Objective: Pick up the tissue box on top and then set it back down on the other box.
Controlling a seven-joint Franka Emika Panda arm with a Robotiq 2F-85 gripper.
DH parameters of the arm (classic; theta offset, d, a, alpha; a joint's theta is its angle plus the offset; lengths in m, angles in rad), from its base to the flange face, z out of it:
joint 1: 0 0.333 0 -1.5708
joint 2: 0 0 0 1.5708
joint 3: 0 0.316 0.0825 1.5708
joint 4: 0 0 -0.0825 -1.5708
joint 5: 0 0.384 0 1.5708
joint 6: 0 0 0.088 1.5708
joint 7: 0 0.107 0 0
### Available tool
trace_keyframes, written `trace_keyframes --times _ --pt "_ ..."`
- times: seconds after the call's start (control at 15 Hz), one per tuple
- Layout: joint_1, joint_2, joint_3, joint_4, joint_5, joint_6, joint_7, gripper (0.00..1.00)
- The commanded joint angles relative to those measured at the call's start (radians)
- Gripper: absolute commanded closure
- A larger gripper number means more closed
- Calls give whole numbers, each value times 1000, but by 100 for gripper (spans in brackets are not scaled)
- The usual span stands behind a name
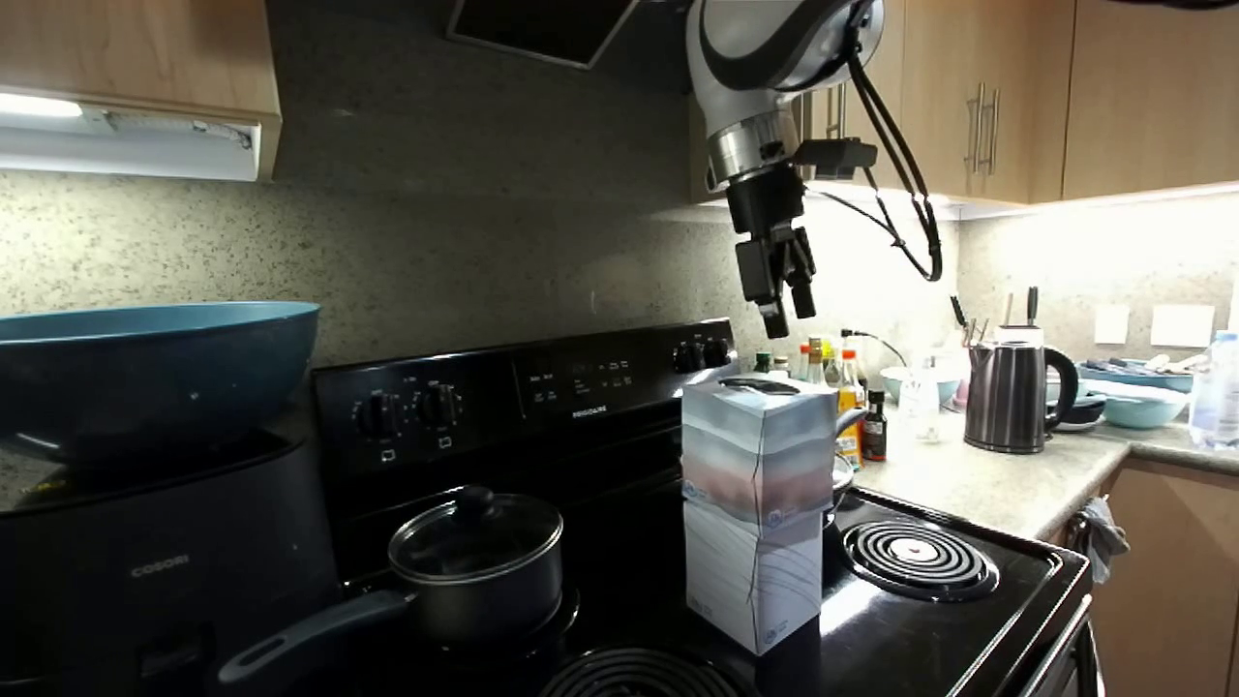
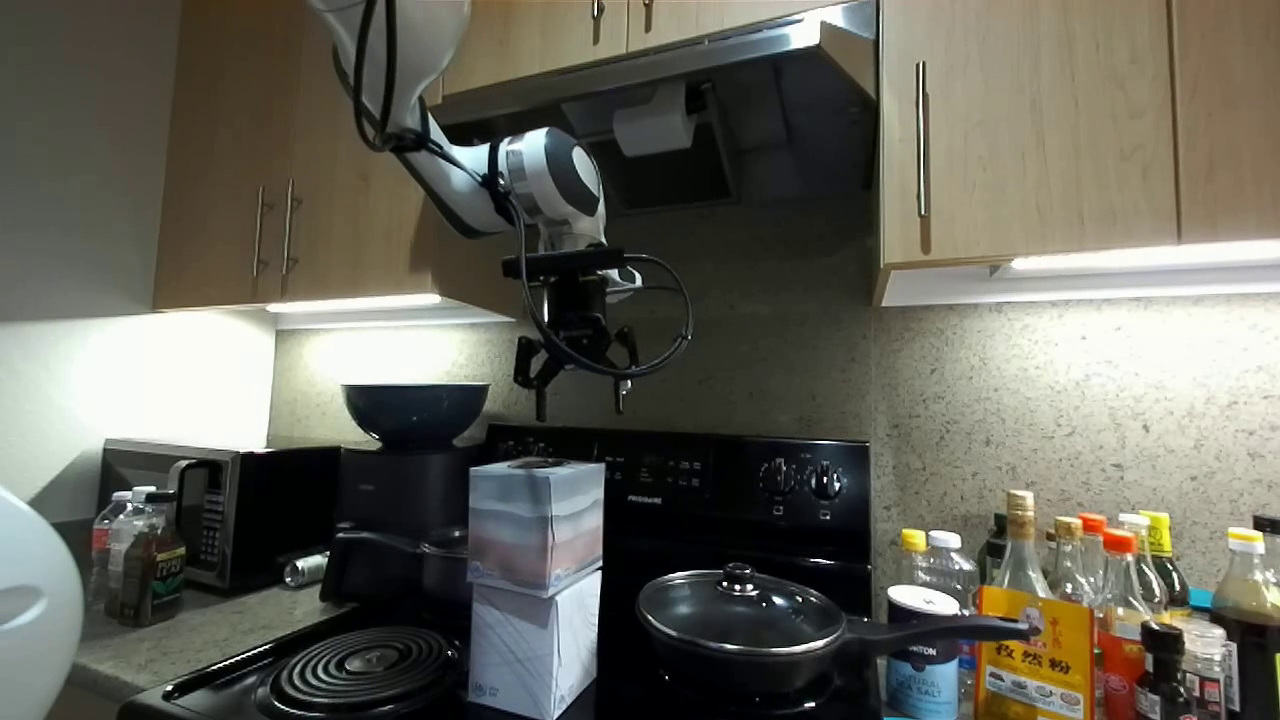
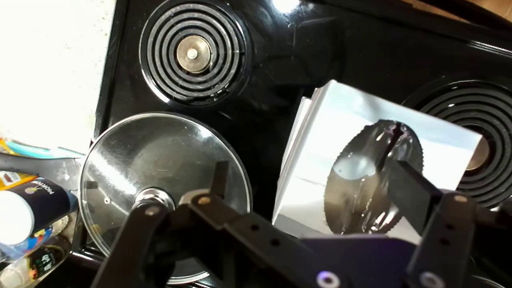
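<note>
The arm [image 2: 553, 180] points its spread pincer [image 2: 581, 403] down, above the upper box [image 2: 537, 522].

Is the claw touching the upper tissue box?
Apart. Both exterior views show the claw above the upper tissue box, with a clear gap between them.

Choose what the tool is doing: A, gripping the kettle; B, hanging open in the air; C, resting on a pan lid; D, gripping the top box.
B: in an exterior view the tool is spread open, with a visible gap between it and the top box.
</note>
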Motion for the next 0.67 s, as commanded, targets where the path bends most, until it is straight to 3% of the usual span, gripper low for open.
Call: trace_keyframes --times 0.0,0.33,0.6 --pt "-4 -21 -4 -37 89 2 73 0" --pt "-12 -36 -11 -117 165 38 323 0" --pt "-15 -40 -8 -169 73 145 502 0"
